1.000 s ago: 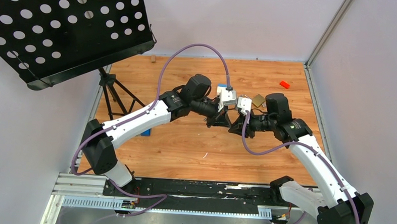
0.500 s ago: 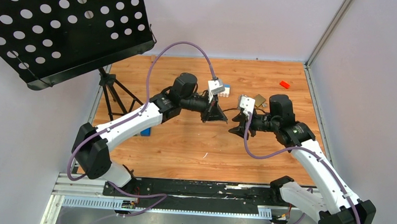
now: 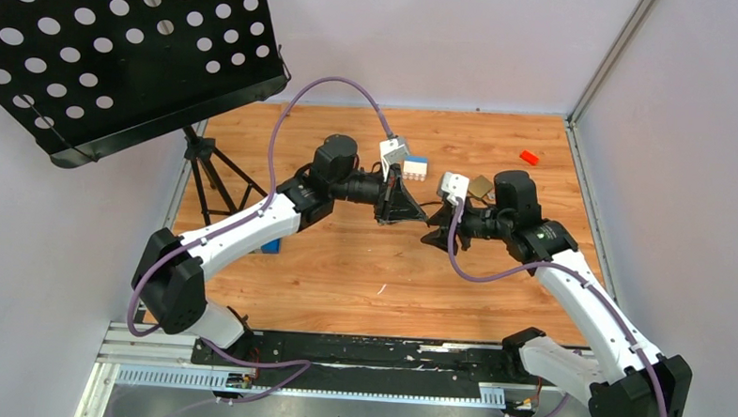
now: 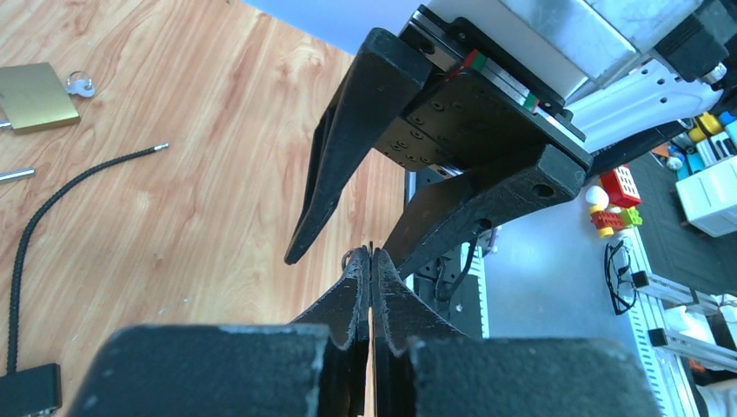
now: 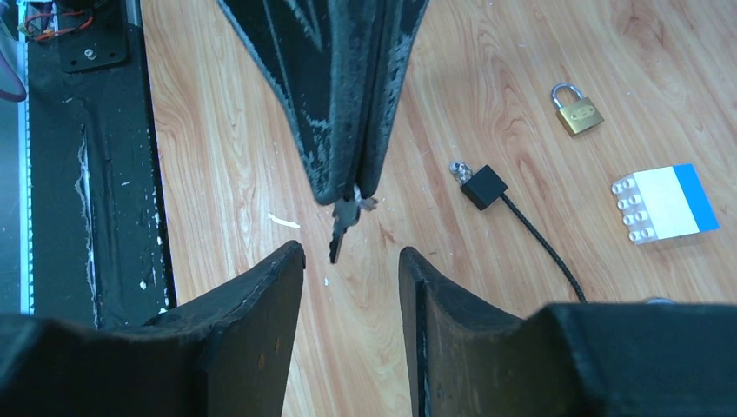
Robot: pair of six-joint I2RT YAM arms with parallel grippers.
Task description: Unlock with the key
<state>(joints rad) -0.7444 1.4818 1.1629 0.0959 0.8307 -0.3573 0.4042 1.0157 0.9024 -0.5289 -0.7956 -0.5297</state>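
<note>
My left gripper (image 5: 348,187) is shut on the key (image 5: 341,228), a small dull grey key that sticks out level from its fingertips above the wooden floor. In the left wrist view the left fingers (image 4: 358,287) are pressed together. My right gripper (image 5: 349,252) is open and empty, its two fingers on either side just below the key without touching it. In the top view the left gripper (image 3: 410,216) and right gripper (image 3: 432,237) meet tip to tip at mid-table. A large brass padlock (image 3: 481,186) lies behind the right wrist. A small brass padlock (image 5: 578,111) lies farther off.
A black cable (image 4: 52,217) with a blocky black end (image 5: 483,186) lies on the floor. A white and blue brick (image 5: 665,204) is near it, a red brick (image 3: 529,157) at the back right. A black perforated music stand (image 3: 118,57) overhangs the back left.
My left arm has drawn back to the left with the key, then held. My right gripper has followed a little to the left and stays open.
</note>
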